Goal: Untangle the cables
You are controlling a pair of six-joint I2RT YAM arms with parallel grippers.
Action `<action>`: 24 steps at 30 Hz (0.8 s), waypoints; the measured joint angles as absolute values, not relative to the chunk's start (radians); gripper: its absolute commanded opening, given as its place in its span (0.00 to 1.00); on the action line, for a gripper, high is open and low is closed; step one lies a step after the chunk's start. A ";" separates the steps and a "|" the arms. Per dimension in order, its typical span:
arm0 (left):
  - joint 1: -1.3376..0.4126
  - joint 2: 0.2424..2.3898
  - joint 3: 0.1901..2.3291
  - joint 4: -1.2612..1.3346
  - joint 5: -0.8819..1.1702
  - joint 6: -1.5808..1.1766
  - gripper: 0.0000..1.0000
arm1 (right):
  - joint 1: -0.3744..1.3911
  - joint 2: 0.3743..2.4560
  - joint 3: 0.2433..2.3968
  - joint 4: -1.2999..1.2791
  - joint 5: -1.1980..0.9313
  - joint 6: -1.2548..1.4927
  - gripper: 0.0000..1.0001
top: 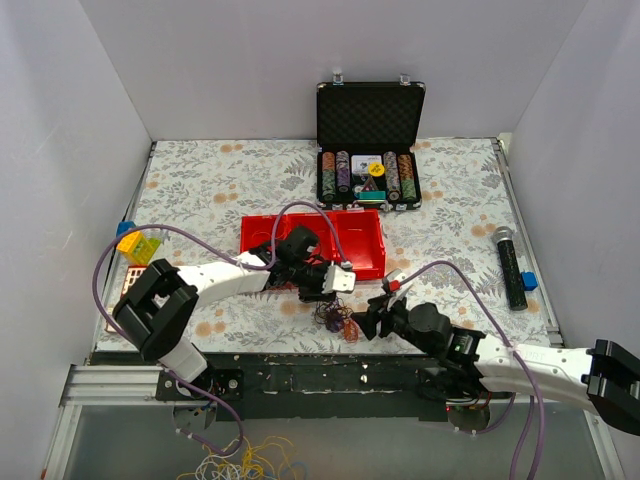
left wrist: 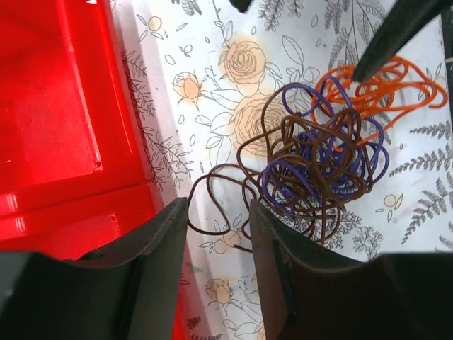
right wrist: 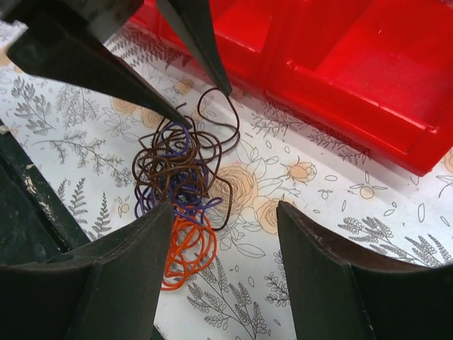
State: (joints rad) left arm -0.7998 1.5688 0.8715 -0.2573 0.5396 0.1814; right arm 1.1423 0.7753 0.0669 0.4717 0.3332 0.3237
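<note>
The cables (left wrist: 311, 163) are thin, light and springy, one loose knot of brown, purple and orange on the bench (left wrist: 212, 57) between the two tools. I judge they will snag and drag together, so a free outer strand is the place to pinch. The left tool (left wrist: 218, 211) stands part open and empty, the stray brown loop (right wrist: 221, 117) lying between its tips, while the right tool (right wrist: 225, 212) gapes wide, holding nothing, one finger over the orange coil (right wrist: 187, 258).

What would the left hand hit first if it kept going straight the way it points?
Most likely the dark brown loop trailing from the cables: it lies just ahead of the open left hand. Depth is unclear.
</note>
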 measured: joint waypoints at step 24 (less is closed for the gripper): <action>-0.814 1.297 0.913 -0.361 0.527 0.219 0.10 | 1.110 0.731 0.099 0.413 0.330 0.282 0.65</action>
